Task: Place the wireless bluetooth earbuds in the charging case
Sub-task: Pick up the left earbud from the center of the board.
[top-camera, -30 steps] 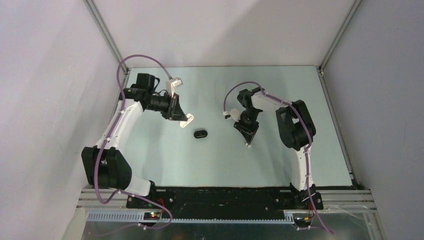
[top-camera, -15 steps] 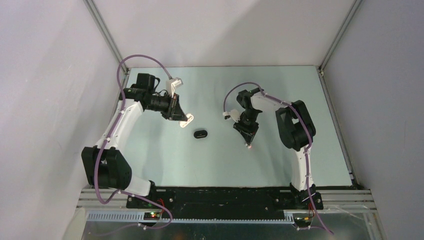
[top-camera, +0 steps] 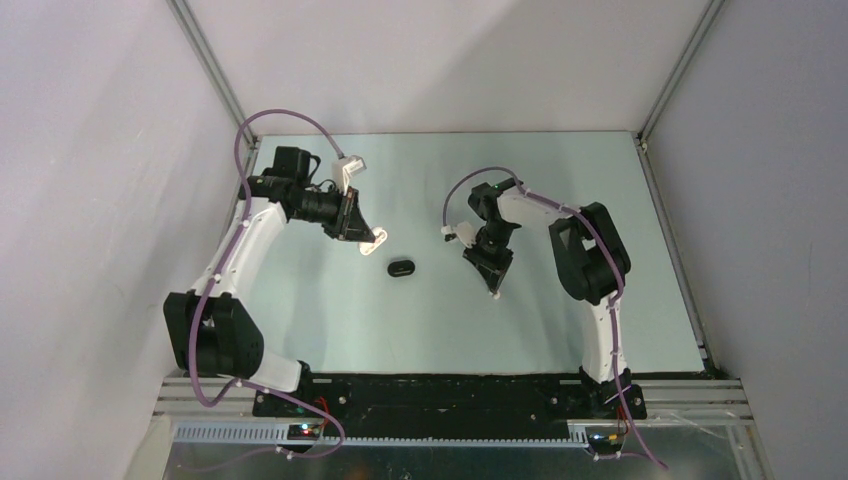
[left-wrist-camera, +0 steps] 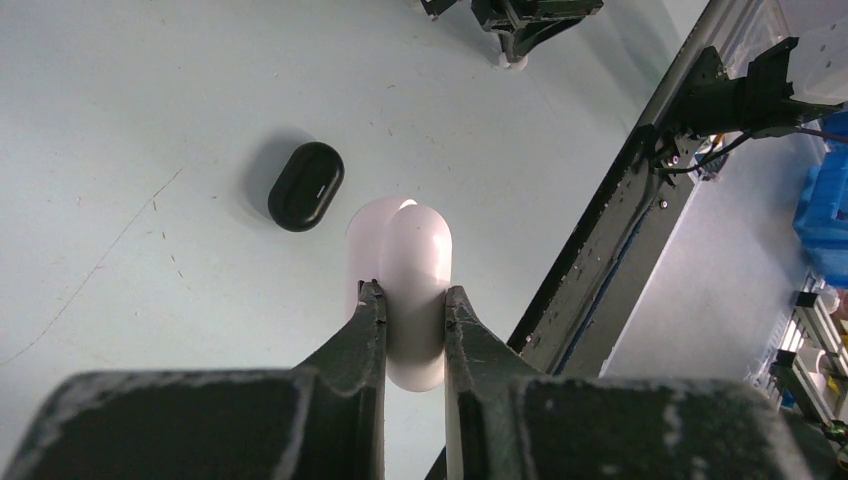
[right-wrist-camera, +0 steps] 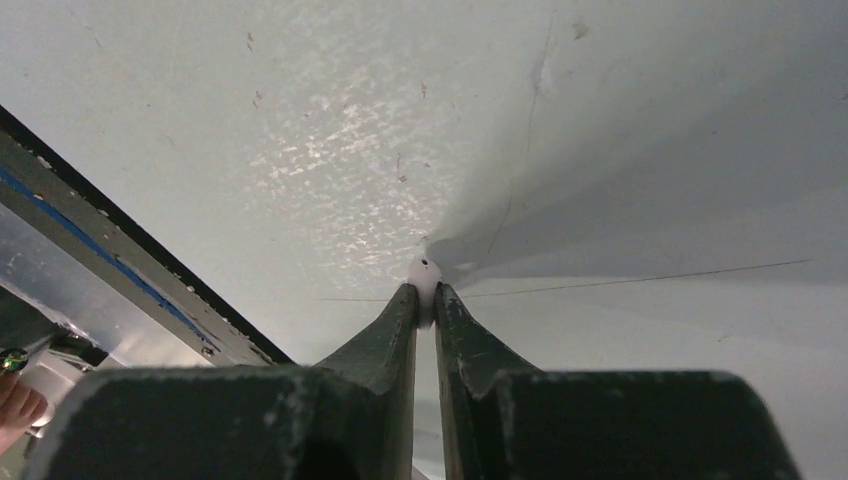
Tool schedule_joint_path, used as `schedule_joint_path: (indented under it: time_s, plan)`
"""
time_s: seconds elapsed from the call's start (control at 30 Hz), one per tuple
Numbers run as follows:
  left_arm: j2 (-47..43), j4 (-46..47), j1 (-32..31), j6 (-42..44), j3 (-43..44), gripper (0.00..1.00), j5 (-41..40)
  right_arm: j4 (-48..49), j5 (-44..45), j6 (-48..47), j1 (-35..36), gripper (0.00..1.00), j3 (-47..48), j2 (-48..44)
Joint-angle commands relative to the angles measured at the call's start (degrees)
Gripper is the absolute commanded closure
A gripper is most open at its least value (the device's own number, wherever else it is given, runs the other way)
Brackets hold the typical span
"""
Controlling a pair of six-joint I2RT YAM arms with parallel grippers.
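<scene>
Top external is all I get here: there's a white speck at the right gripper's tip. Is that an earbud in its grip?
Observer: Yes. In the right wrist view the right gripper pinches a small white earbud at its very fingertips.
Operator: How does the left gripper hold the white case?
Observer: The left gripper clamps the white case by its two sides, and the case sticks out past the fingers.
Operator: Is the black case open?
Observer: No. In the left wrist view the black case lies shut on the table, apart from the white one.
</scene>
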Motion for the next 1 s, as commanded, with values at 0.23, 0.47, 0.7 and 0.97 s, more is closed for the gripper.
schedule_joint_path:
  time_s: [0.23,0.47,0.7,0.97]
  plan:
    - [0.6,-0.1,-0.3,-0.5,2.5,1.0,0.9,-0.4,2.1,2.2,1.0,0.77,-2.1,-4.5]
    - [0.7,-0.1,-0.3,-0.4,2.5,1.0,1.0,-0.3,1.5,2.5,0.8,0.81,-2.4,-4.4]
    - [0.7,-0.1,-0.3,-0.4,2.4,1.0,0.9,-0.3,2.0,2.5,0.8,0.87,-2.2,-5.0]
    - [1.4,-0.1,-0.4,-0.3,3.6,1.0,1.2,-1.5,3.4,-6.2,0.8,1.0,1.1,-10.6]
